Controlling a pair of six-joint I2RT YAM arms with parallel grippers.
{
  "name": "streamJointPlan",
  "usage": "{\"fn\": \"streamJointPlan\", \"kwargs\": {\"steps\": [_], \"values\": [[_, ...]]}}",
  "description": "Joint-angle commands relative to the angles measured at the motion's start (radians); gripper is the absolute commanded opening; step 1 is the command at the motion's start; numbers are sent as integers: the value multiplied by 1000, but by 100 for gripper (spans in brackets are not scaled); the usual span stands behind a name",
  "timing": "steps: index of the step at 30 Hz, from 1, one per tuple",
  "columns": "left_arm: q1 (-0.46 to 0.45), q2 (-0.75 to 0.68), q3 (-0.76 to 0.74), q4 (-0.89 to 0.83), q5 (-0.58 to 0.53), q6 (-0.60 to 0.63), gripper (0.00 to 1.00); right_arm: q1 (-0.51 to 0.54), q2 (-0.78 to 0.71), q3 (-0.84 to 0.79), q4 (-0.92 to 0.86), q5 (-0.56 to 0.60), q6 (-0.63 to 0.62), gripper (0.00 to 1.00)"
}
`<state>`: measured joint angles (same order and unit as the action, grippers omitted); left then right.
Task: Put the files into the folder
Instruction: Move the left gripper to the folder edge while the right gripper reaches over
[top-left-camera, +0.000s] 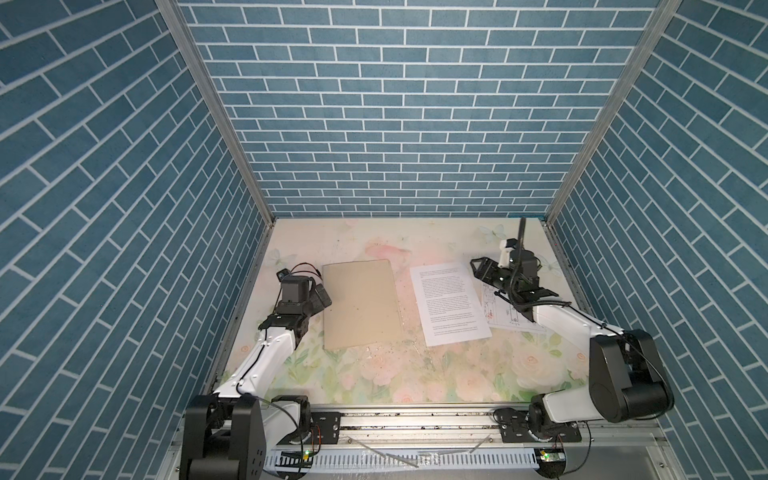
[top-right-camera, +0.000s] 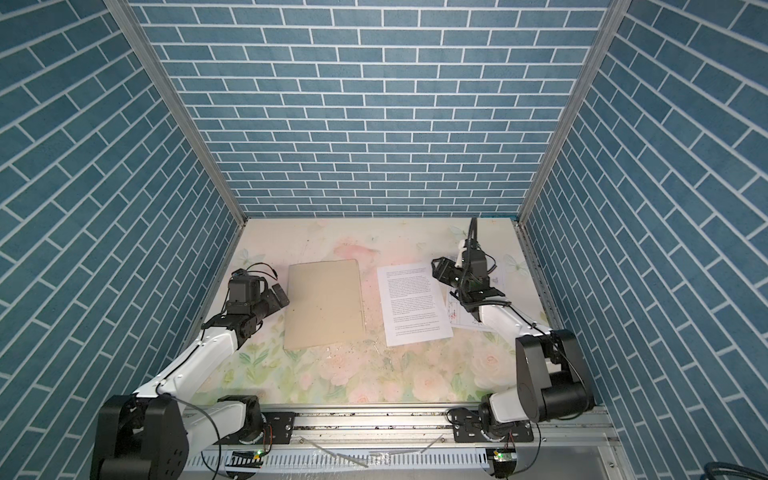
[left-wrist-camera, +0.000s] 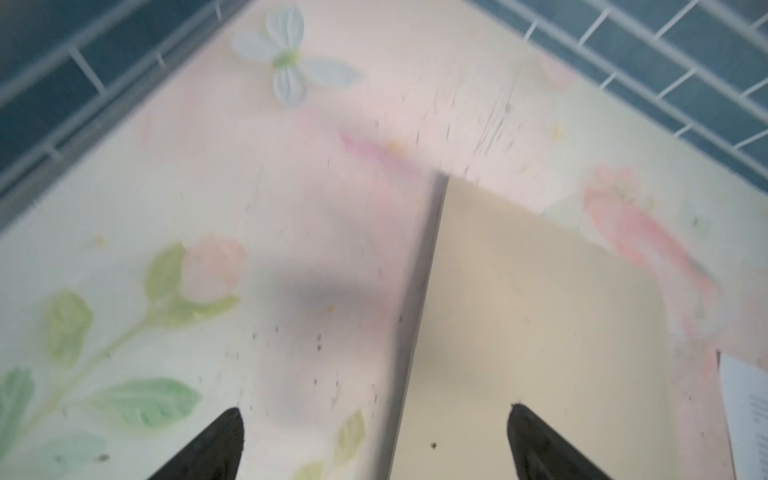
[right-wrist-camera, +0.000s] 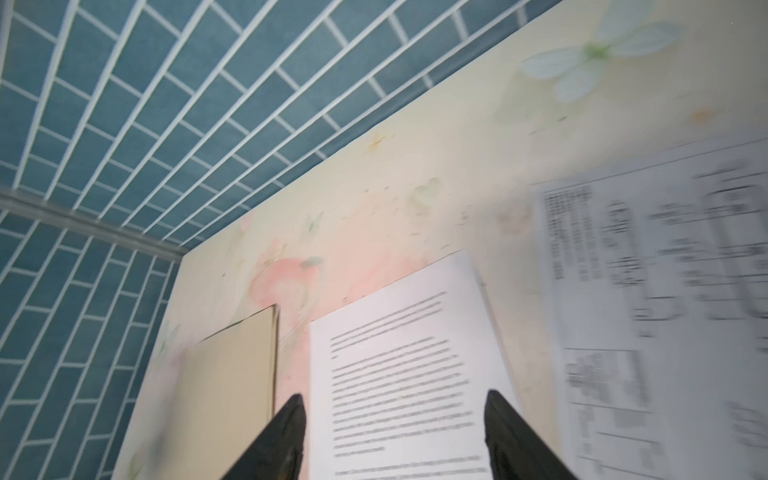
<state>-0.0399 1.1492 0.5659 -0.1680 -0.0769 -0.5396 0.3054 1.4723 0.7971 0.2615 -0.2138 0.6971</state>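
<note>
My left pincer (left-wrist-camera: 374, 440): wide, empty, straddling the folder's (top-left-camera: 360, 304) edge.
My right pincer (right-wrist-camera: 392, 436): parted, empty, above the text sheet (top-left-camera: 449, 308).
Drawing sheet (right-wrist-camera: 665, 311): partly beneath it.
Folder: closed, flat on the surface (top-left-camera: 415, 374).

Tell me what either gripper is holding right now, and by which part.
Nothing is held. The left gripper is open beside the closed folder; the right gripper is open over the text sheet, gripping nothing.

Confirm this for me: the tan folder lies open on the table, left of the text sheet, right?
Not quite. The folder lies closed, as both top views show. It does lie on the table, left of the text sheet.
</note>
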Motion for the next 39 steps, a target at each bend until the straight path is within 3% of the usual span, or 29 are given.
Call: {"fn": "streamJointPlan", "kwargs": {"steps": [1,9,15,22,39], "values": [[-6,15,-25,-62,111,-87,100,98,78,82,11,-18,120,67],[-35,-26,-98,-49,179,-94,100,303,269,205,13,-12,183,65],[-74,-8,-131,-12,213,-91,100,385,339,233,26,3,228,64],[-110,81,-107,48,256,-62,100,431,386,222,42,-10,255,62],[-253,242,-34,164,237,-53,100,472,431,196,55,-9,274,61]]}}
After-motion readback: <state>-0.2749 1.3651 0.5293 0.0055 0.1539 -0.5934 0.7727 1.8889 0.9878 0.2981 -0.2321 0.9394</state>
